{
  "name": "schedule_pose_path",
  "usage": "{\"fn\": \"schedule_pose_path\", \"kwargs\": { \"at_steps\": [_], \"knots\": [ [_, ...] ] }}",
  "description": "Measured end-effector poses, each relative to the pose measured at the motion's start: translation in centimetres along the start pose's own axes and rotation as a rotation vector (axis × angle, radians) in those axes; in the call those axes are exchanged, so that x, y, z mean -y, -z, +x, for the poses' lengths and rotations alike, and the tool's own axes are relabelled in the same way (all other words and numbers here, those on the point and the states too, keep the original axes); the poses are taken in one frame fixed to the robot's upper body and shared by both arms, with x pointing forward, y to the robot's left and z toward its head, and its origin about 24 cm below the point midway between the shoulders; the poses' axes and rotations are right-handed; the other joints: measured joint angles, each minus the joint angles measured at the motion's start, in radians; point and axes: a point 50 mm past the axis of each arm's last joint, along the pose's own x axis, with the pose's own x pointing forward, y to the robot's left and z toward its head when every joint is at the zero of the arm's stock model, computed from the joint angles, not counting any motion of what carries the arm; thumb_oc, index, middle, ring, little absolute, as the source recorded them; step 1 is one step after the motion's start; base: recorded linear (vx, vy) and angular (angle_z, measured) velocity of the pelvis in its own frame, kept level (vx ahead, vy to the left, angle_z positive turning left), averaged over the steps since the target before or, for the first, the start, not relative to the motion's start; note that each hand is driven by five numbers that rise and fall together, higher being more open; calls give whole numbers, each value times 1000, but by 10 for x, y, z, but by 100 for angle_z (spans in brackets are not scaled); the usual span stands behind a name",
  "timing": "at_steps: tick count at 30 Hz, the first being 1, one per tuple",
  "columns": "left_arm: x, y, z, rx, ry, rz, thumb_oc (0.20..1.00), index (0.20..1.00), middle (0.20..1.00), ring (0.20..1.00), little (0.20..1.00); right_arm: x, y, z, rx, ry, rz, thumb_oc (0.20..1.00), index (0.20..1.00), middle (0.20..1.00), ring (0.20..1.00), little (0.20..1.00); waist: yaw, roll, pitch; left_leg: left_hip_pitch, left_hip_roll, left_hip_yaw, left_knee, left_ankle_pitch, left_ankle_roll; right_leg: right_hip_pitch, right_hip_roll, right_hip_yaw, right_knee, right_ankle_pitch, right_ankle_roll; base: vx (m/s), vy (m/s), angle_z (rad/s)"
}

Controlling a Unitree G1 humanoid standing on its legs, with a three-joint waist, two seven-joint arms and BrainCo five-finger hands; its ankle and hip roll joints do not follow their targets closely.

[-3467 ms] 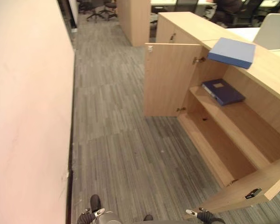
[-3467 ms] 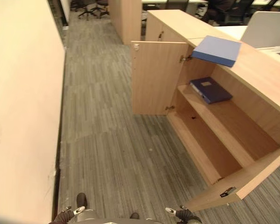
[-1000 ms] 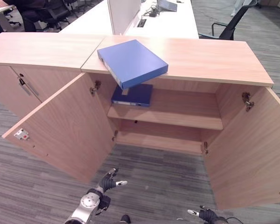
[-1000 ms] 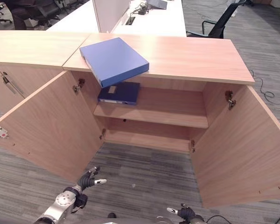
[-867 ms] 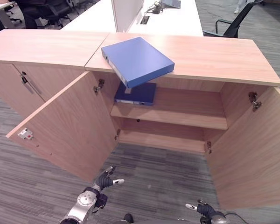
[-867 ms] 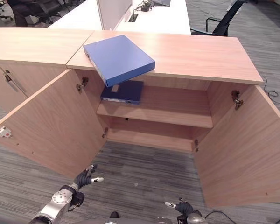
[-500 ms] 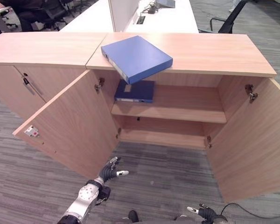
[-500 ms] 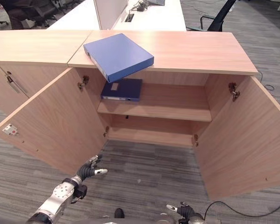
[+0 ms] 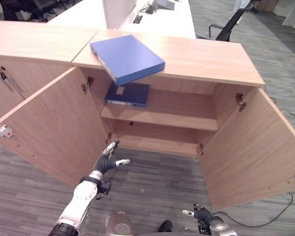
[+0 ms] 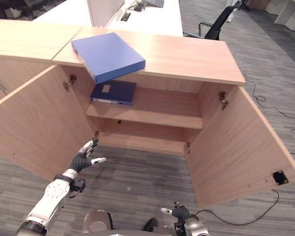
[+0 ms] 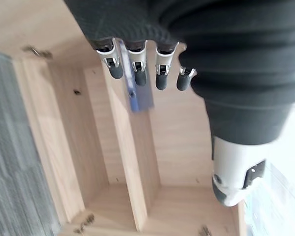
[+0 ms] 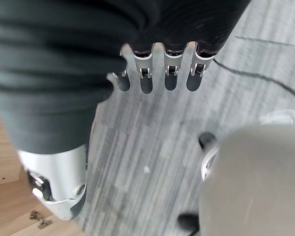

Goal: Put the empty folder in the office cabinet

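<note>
A light-wood office cabinet (image 9: 187,54) stands with both doors swung wide, its left door (image 9: 54,128) and right door (image 9: 250,147) angled outward over the grey striped carpet floor (image 9: 157,182). The left robot hand (image 9: 108,160) is raised in front of the open cabinet, low and beside the left door, with its fingers spread and straight and its thumb held apart; it holds nothing. In the left wrist view the same left robot hand (image 11: 137,69) shows its dark-tipped fingers in a loose row, pointing toward the cabinet's inside.

The flat blue folder (image 9: 127,58) lies on the cabinet's wooden top, up and well ahead of the left robot hand, not touching it. One corner of the blue folder juts out past the top's front edge above the opening. Below it, on the left part of the middle shelf (image 9: 172,115) inside the cabinet, lies a second, darker blue folder with a pale label (image 9: 128,93), flat on the board. The middle shelf is nearer to the left robot hand than the bottom one.

The right robot hand (image 9: 199,214) hangs low at the robot's right side, above the carpet and near the foot of the right door, well apart from both folders. In the right wrist view the right robot hand (image 12: 157,69) has its fingers relaxed and parted, gripping nothing.
</note>
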Motion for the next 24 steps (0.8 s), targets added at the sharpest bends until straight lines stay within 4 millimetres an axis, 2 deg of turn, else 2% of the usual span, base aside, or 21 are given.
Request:
{"fn": "schedule_pose_path", "kwargs": {
  "at_steps": [2,3,4,6,7,8,9,10,11,14,15,16,17,18,19,20,21,22,23,24],
  "knots": [
    [1,-15,3,71,-7,23,1000,1000,1000,1000,1000,0,0,0,-3,0,-9,1000,1000,1000,1000,1000,-9,-1,2,6,1,-24,-209,31,-42,2,35,-2,-40,17,11,80,59,-10],
    [1,-22,6,108,-12,36,1000,1000,1000,1000,1000,1,1,0,-5,2,-19,1000,1000,1000,1000,1000,-23,3,5,12,10,-36,-324,73,-70,8,58,-8,-56,25,-1,149,91,-13],
    [1,-26,9,121,-14,46,1000,1000,1000,1000,1000,2,2,0,-8,3,-19,1000,1000,1000,1000,1000,-30,4,5,12,21,-39,-349,91,-83,14,71,-9,-68,24,-1,112,54,-16],
    [0,-42,10,191,-14,78,1000,1000,1000,1000,1000,4,7,-1,-24,18,-19,1000,1000,1000,1000,1000,-45,10,8,38,30,-48,-395,127,-81,40,105,-8,-107,22,2,219,142,-15],
    [-2,-64,9,287,-17,134,1000,1000,1000,1000,1000,7,14,-3,-41,31,-17,1000,1000,1000,1000,1000,-47,19,6,77,29,-25,-390,148,-82,72,123,7,-130,24,3,307,222,-23],
    [-5,-73,6,331,-25,171,1000,1000,1000,1000,1000,8,16,-3,-51,37,-2,1000,1000,1000,1000,1000,-46,24,-1,104,23,-17,-392,151,-79,80,126,13,-131,22,3,174,139,-27],
    [-9,-85,4,387,-41,210,1000,1000,1000,1000,1000,9,19,-4,-61,42,4,1000,1000,1000,1000,1000,-45,34,-9,132,10,-13,-393,151,-79,88,126,21,-131,22,3,116,111,-24],
    [-13,-98,1,458,-68,250,1000,1000,1000,1000,1000,14,22,-5,-71,56,2,1000,1000,1000,1000,1000,-43,64,-25,162,-3,-12,-395,161,-65,88,128,27,-119,28,4,133,155,-16],
    [-18,-102,-1,484,-108,285,1000,1000,1000,1000,1000,13,23,-5,-69,51,4,1000,1000,1000,1000,1000,-42,74,-35,188,-30,-7,-400,180,-41,90,104,33,-109,32,16,195,248,-15],
    [-49,-127,-11,573,-279,469,1000,1000,1000,1000,1000,0,4,0,-18,18,2,1000,1000,1000,1000,1000,-37,71,-40,217,-108,8,-418,133,12,88,28,54,-82,33,55,186,296,-9],
    [-50,-138,-11,632,-310,511,1000,1000,1000,1000,1000,-1,2,0,-11,16,1,1000,1000,1000,1000,1000,-29,74,-45,230,-139,17,-420,111,31,77,-20,59,-28,13,86,183,365,-4],
    [-48,-140,-11,655,-320,534,1000,1000,1000,1000,1000,-1,-1,1,5,15,3,1000,1000,1000,1000,1000,-23,73,-50,245,-180,26,-419,86,56,69,-74,69,16,1,113,268,517,0],
    [-47,-141,-11,661,-318,537,1000,1000,1000,1000,1000,-2,0,0,3,13,7,1000,1000,1000,1000,1000,-27,70,-51,249,-204,26,-417,70,68,66,-97,69,35,4,126,357,649,11],
    [-44,-147,-11,689,-308,541,1000,1000,1000,1000,1000,5,1,0,1,32,15,1000,1000,1000,1000,1000,-32,78,-42,245,-244,17,-391,19,117,33,-176,67,175,-11,157,300,568,53],
    [-36,-158,-9,743,-272,555,1000,1000,1000,1000,1000,13,10,-3,-23,53,13,1000,1000,1000,1000,1000,-52,91,-36,251,-278,-10,-345,-22,157,-27,-292,67,429,-14,174,218,416,79],
    [-29,-167,-14,797,-238,586,1000,1000,1000,1000,1000,23,14,-6,-22,81,31,1000,1000,1000,1000,1000,-59,86,-38,284,-321,-31,-328,-55,174,-90,-416,80,647,47,217,107,204,75],
    [-24,-171,-19,832,-215,592,1000,1000,1000,1000,1000,28,16,-6,-31,94,22,1000,1000,1000,1000,1000,-61,89,-41,311,-348,-43,-332,-71,191,-153,-474,126,759,71,233,95,-10,38],
    [-19,-173,-26,875,-203,575,1000,1000,1000,1000,1000,29,4,-4,3,92,9,1000,1000,1000,1000,1000,-55,99,-40,327,-362,-41,-333,-73,196,-256,-443,198,792,29,241,49,-98,24],
    [-17,-172,-26,878,-197,571,1000,1000,1000,1000,1000,25,-3,-2,28,80,-2,1000,1000,1000,1000,1000,-59,105,-45,321,-361,-37,-337,-68,191,-285,-400,206,738,0,219,39,-139,44],
    [-16,-166,-23,851,-192,564,1000,1000,1000,1000,1000,18,-11,-1,62,58,-8,1000,1000,1000,1000,1000,-70,107,-38,313,-353,-60,-337,-62,184,-292,-309,182,586,-32,186,39,-128,63]
  ]
}}
